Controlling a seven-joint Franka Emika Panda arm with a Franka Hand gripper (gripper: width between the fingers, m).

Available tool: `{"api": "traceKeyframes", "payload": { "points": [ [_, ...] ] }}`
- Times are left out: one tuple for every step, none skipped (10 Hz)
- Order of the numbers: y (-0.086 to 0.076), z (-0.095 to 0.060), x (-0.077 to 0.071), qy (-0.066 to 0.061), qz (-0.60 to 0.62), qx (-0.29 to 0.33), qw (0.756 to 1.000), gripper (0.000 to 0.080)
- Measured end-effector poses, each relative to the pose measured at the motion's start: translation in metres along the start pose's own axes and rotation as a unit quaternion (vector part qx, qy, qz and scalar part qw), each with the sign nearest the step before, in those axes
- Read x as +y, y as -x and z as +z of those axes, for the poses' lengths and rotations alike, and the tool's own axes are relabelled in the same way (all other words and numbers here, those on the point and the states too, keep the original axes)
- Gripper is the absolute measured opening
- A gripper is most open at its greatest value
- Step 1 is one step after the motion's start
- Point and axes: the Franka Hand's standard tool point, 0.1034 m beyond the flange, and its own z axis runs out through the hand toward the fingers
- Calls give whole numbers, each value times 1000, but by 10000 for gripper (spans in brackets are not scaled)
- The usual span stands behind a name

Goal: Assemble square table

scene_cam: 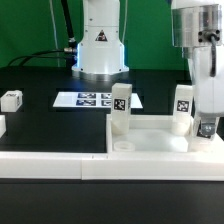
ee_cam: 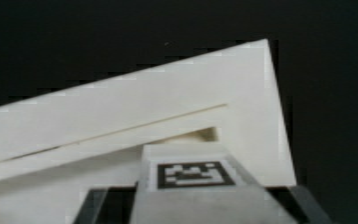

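The square slab is seen lying flat on the black table at the near right, just behind the long white border wall. Two legs are stood upright on it: the left upright leg at its left corner, beside a round socket, and the right upright leg further right, each with its tag turned to the exterior camera. The gripper is held low over the slab's right end, just right of the right upright leg. In the wrist view a corner of the slab is shown, and a tagged leg is seen between the dark fingers of the gripper. The fingers are set partly apart and lie close against both sides of this leg, so that it appears to be clasped. It is not the right upright leg but a third one. A loose leg is left lying at the far left, well apart from the slab. The marker board lies in the middle, in front of the robot base.
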Motion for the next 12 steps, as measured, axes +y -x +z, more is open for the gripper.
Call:
{"api": "traceKeyframes", "payload": {
  "points": [
    [0,0,0,0,-2,0,1000,288],
    [0,0,0,0,-11,0,1000,288],
    [0,0,0,-1,-46,0,999,397],
    [-7,-4,-3,-16,-176,1,984,543],
    [-9,-3,0,-19,-304,4,952,616],
    [-9,-2,1,-17,-365,4,931,616],
    [-9,-2,1,-17,-392,5,920,644],
    [-10,-2,1,-17,-433,7,901,648],
    [-10,-2,1,-16,-463,8,886,648],
    [-10,-2,1,-16,-486,9,874,649],
    [-10,-2,2,-6,-587,26,809,649],
    [-9,-3,-1,0,-663,35,748,649]
  ]
}}
